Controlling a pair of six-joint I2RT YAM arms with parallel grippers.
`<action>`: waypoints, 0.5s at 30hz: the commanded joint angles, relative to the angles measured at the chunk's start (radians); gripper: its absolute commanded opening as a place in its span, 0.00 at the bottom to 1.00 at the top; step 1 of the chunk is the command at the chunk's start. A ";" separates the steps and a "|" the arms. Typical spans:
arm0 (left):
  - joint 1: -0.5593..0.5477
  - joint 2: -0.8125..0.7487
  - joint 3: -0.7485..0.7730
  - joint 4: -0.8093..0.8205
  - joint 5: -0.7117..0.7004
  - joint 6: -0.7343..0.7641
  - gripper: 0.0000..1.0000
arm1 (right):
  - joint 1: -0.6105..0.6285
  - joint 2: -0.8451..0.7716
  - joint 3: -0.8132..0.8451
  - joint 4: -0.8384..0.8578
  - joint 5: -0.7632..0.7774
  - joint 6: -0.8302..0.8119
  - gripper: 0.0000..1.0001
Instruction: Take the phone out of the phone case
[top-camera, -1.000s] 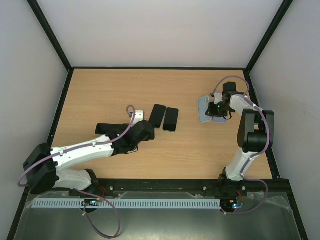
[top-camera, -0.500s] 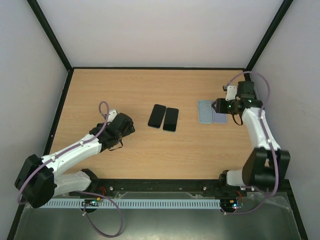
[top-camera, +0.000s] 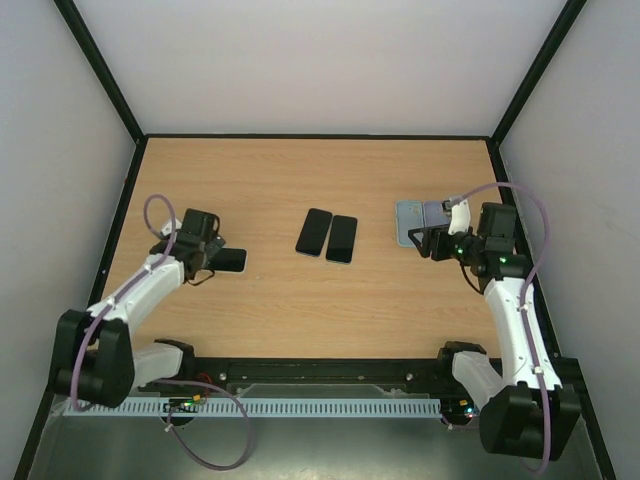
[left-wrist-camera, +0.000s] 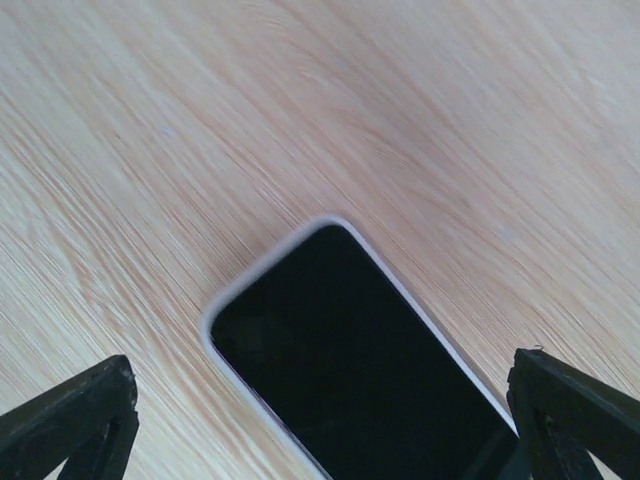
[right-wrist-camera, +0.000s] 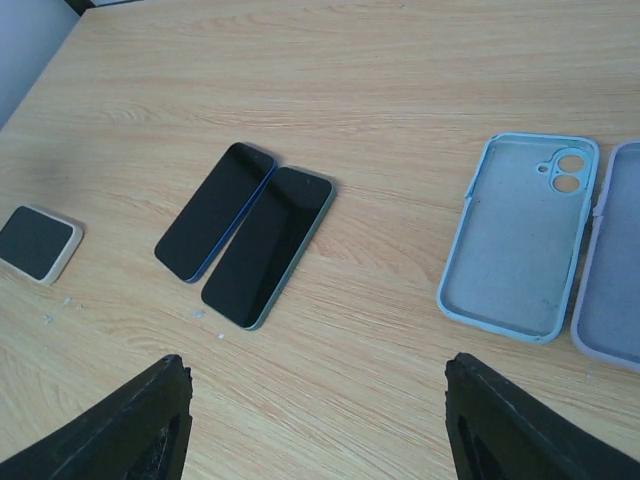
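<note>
We see a dark-screened phone (left-wrist-camera: 350, 350) in its white case (left-wrist-camera: 264, 270) on the desk (left-wrist-camera: 400, 100); left tool (left-wrist-camera: 320, 415) gapes wide above it, right tool (right-wrist-camera: 320, 420) spread apart, both empty.

Wide gap between paired phones (top-camera: 328, 236) and empty cases (top-camera: 412, 222); phones touching.

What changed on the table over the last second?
The left arm pulled back toward its own side; the right one rose. The right gripper opened and left the blue case and lilac case lying flat. The left gripper, open, now hangs over the white-cased phone. The two middle phones stayed put.
</note>
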 joint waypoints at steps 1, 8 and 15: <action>0.135 0.117 0.013 0.068 0.097 0.070 1.00 | 0.002 -0.044 -0.022 0.086 -0.030 0.001 0.68; 0.204 0.322 0.076 0.198 0.188 0.199 1.00 | 0.002 -0.082 -0.039 0.099 -0.031 0.002 0.67; 0.100 0.335 0.077 0.179 0.303 0.230 0.99 | 0.002 -0.062 -0.033 0.089 -0.021 -0.002 0.67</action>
